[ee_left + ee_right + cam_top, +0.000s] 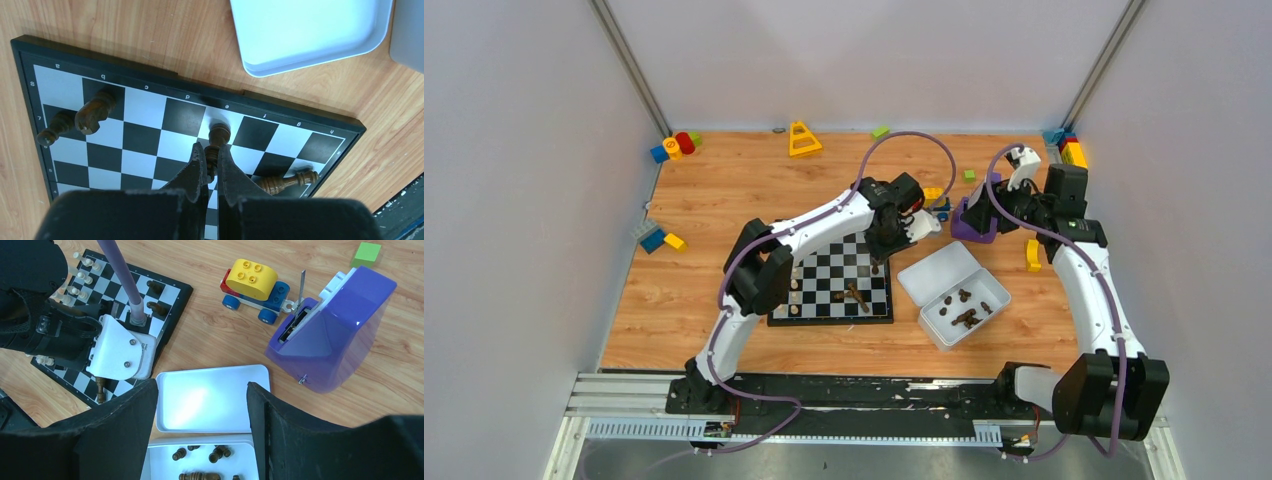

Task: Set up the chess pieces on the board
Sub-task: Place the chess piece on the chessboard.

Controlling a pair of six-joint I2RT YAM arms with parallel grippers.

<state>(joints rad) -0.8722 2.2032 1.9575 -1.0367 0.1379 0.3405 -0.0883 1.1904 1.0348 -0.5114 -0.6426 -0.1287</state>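
Observation:
The board (876,310) lies mid-table, seen close up as the board (140,107) in the left wrist view. My left gripper (210,150) is shut on a dark chess piece (218,134) that stands upright on a square near the board's lettered edge. A dark knight (95,111) and a dark pawn (54,129) stand near one corner, and another dark piece (287,181) lies flat. Cream pieces (796,290) line the board's left side. My right gripper (202,385) hangs open and empty behind the white tray (155,460), which holds several dark pieces (220,454).
The tray's lid (210,397) lies beside it. A purple container (332,340) and a toy car (255,285) stand behind it. Toy blocks sit at the table's edges: a yellow triangle (803,138), a red and yellow cluster (676,146), blue ones (656,238), a yellow one (1033,255).

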